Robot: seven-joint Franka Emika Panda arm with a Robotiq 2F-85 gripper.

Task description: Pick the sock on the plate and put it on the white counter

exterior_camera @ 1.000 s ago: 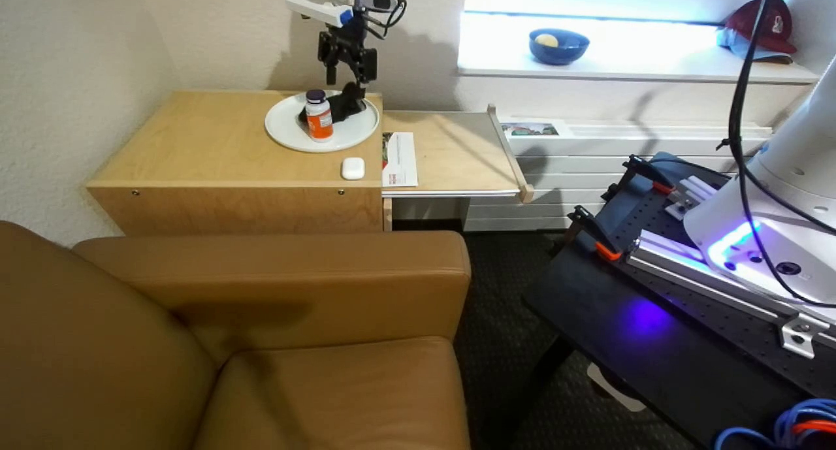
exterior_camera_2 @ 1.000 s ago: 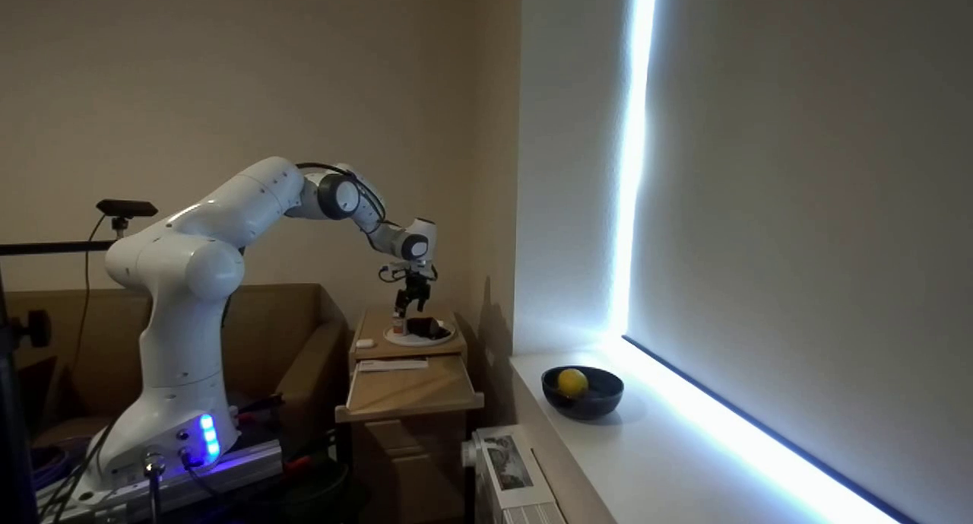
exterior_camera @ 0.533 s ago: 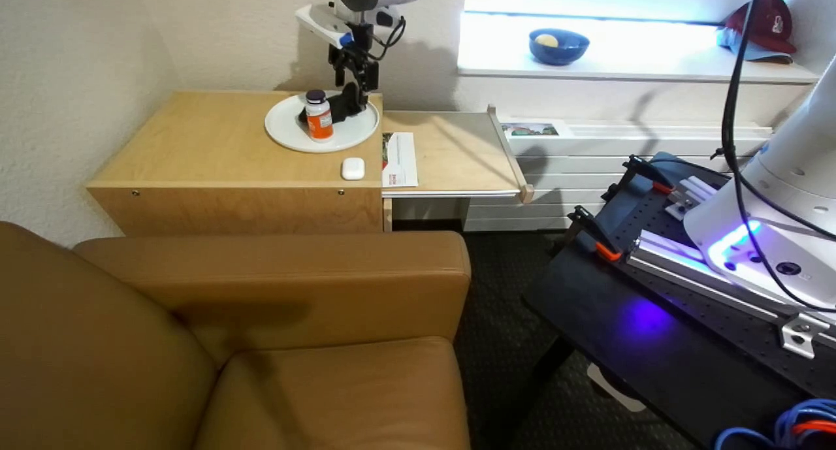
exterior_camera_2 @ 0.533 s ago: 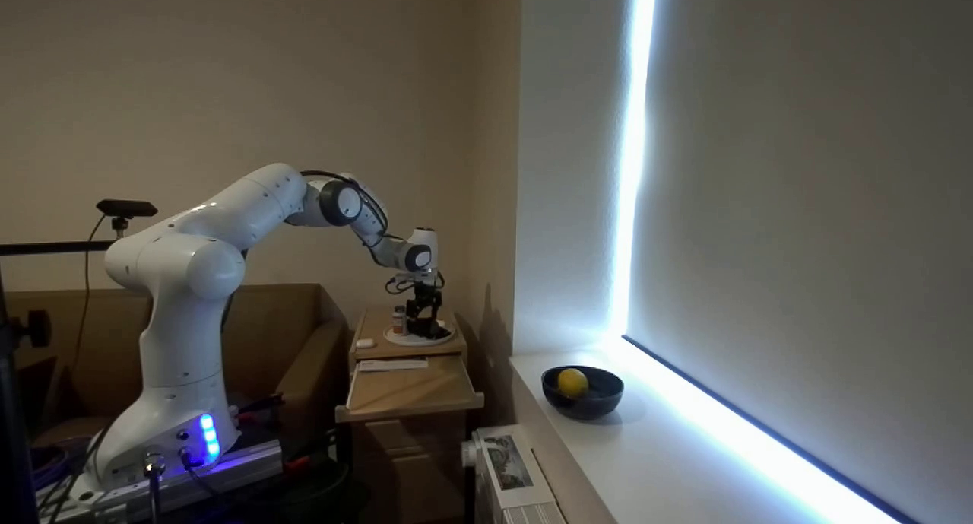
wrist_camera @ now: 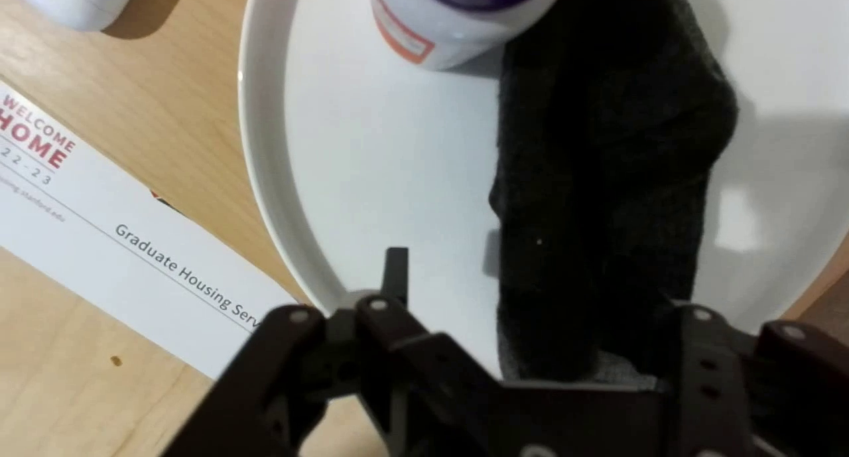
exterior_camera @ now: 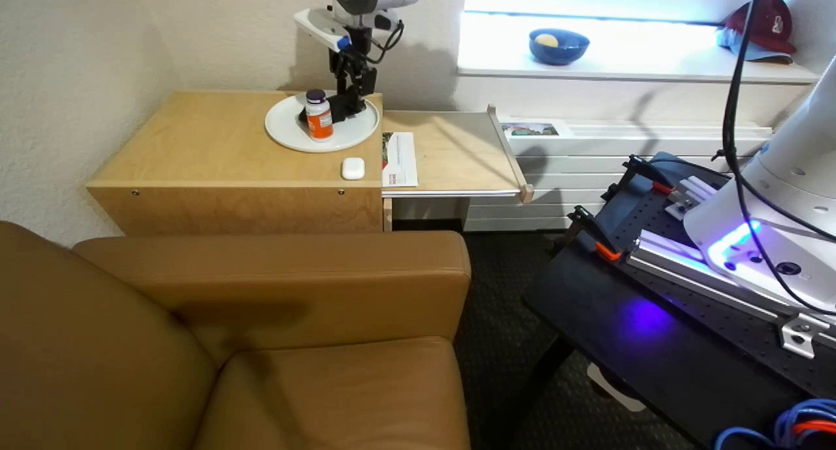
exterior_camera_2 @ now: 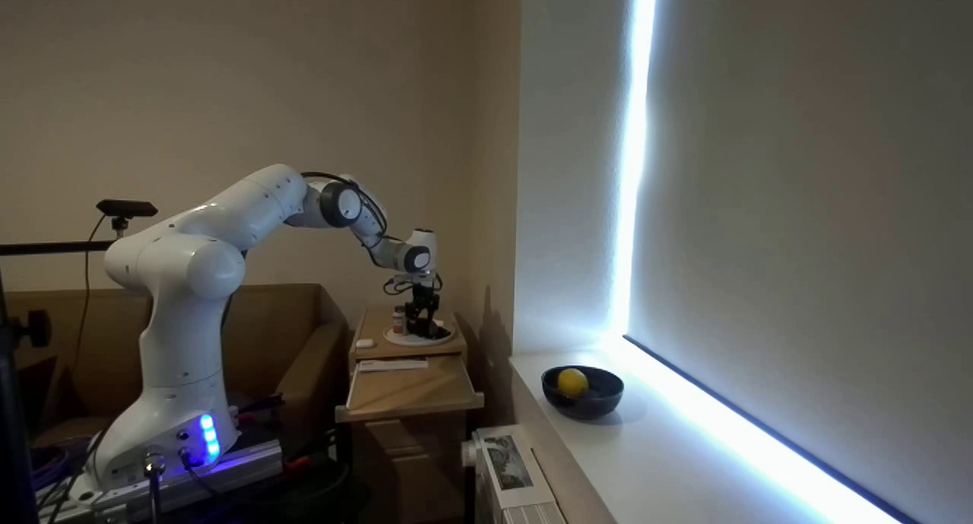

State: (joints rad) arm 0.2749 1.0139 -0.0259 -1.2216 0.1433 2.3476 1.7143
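My pincer (wrist_camera: 537, 284) is low over the plate (wrist_camera: 398, 178), and I have its fingers (wrist_camera: 396, 274) spread wide. The sock (wrist_camera: 597, 145), black and wrinkled, lies on the plate, its near end in the gap between my fingers. In the wrist view I see bare plate between the finger on the picture's left and the cloth; the other fingertip is lost against the black, so I cannot tell whether it touches. The sock's far end runs across the plate and out of that view.

A bottle (exterior_camera: 319, 118) stands upright on the plate, just beside the sock, white with an orange label and a dark purple lid. I cannot tell whether bottle and sock touch.

The plate rests on the tan surface (exterior_camera: 215, 136), and a white case (exterior_camera: 353, 168) lies there too, just beside the plate. A card (wrist_camera: 152, 258) reading "WELCOME HOME" lies near the plate, on a board (exterior_camera: 450, 149) that is lower than it.

The counter (exterior_camera_2: 654, 463) is well apart from the plate in both exterior views. On it sits a bowl (exterior_camera_2: 582, 402) with a yellow fruit (exterior_camera_2: 572, 382) inside. In an exterior view, a dark red cap (exterior_camera: 771, 25) is on the counter as well, farther from the plate than the bowl. My arm (exterior_camera_2: 251, 197) reaches out over the plate.
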